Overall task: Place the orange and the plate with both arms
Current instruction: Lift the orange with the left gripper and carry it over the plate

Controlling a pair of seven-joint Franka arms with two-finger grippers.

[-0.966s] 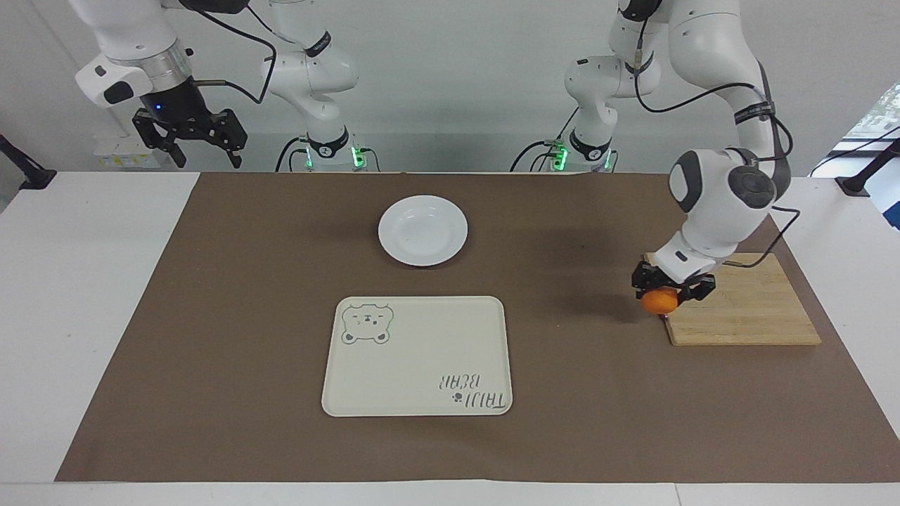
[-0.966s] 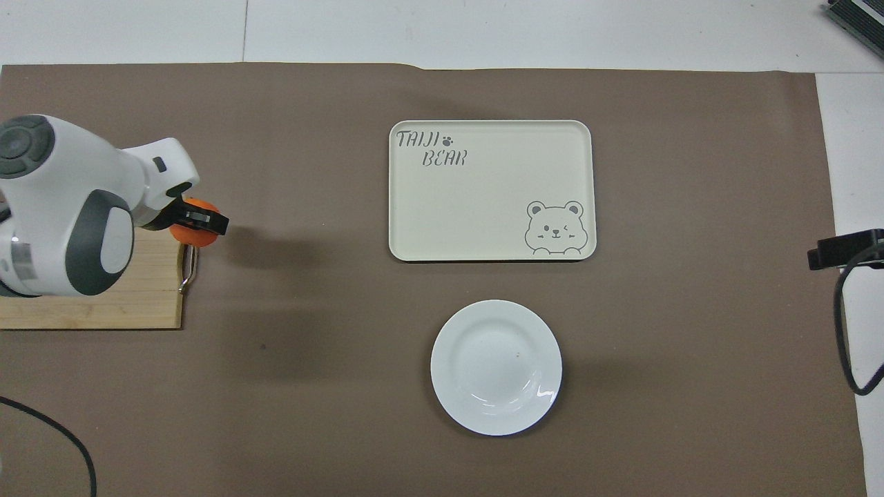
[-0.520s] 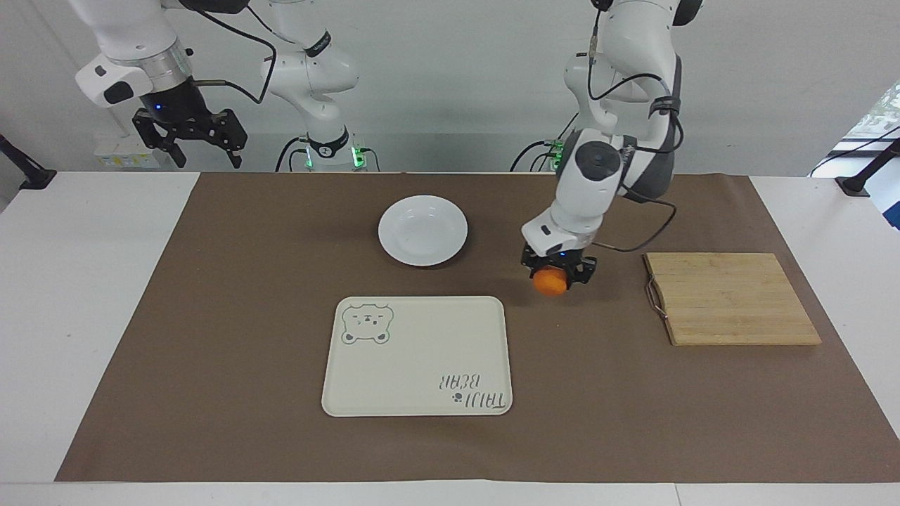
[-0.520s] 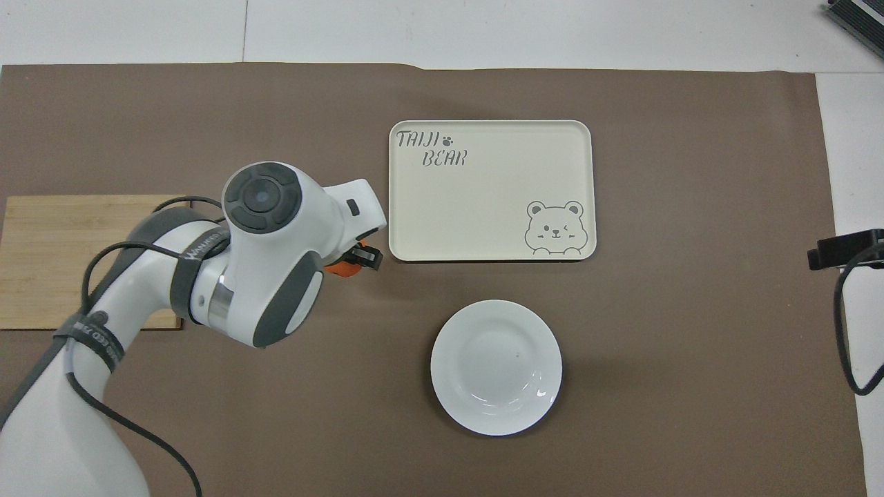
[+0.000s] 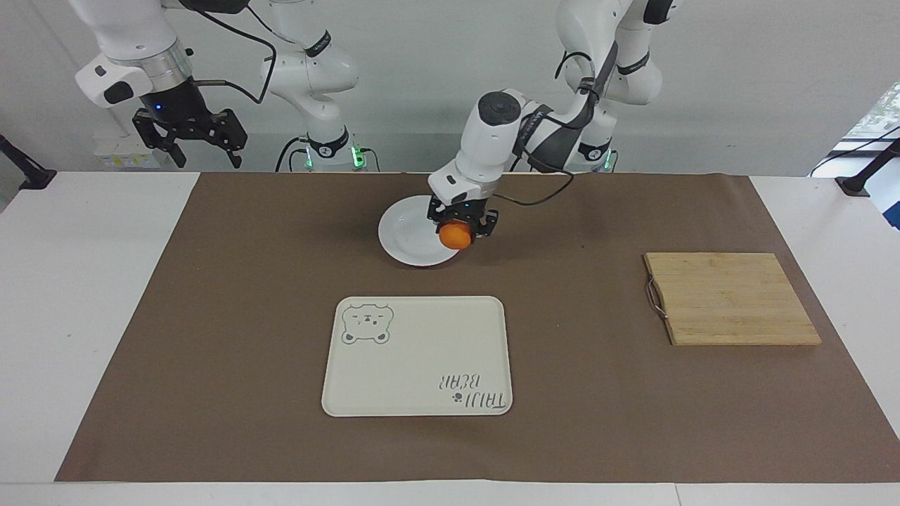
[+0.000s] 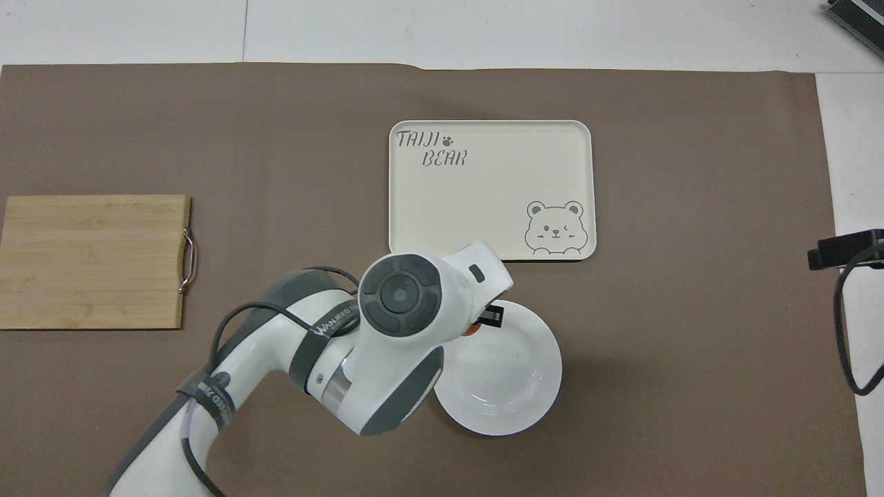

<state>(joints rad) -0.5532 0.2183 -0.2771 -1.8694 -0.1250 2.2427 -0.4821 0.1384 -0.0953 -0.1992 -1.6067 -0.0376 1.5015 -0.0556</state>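
Left gripper point(image 5: 460, 226) clamping orange point(image 5: 455, 236), hanging over plate point(image 5: 408, 242) rim toward left arm's end. Right gripper point(image 5: 188, 144) waiting raised, fingers spread, holding nothing.

White counter point(image 5: 91, 295) with a big brown mat point(image 5: 232, 337) laid flat over most of it; white strips show at both ends and along the edge farthest from the robots. On the mat: white plate point(image 5: 408, 242) mid-table, nearer to the robots than the cream tray point(image 5: 415, 358). Tray lies flat, bear drawing in one corner, "TAIJI BEAR" lettering in the corner diagonal to it, just apart from the plate. Wooden cutting board point(image 5: 731, 299) flat toward the left arm's end, metal handle on its edge facing the tray, well apart from tray and plate.
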